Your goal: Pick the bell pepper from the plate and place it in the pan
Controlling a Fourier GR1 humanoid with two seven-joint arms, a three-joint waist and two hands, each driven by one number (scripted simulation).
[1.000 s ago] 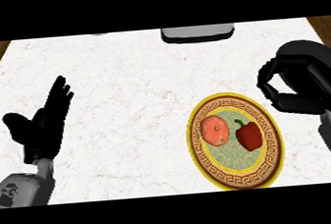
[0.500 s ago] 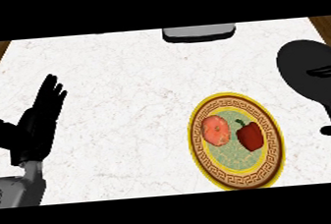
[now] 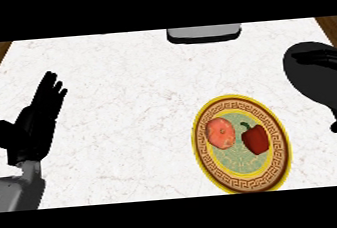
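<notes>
With the right hand now partly in view, the bell pepper point(image 3: 255, 139) remains on the plate point(image 3: 274, 174) near the counter's right edge, pan point(image 3: 318, 80) partly obstructed, left hand point(image 3: 31, 121) resting open-fingered, holding nothing.

One plate point(image 3: 243, 185) lies at the lower right of the frame, bearing one red bell pepper point(image 3: 255, 139) and one orange-red round fruit point(image 3: 221, 133). One black pan point(image 3: 318, 79) sits at the right edge. One grey object point(image 3: 203, 32) shows at the top centre. One hand point(image 3: 35, 121) shows at the left.
</notes>
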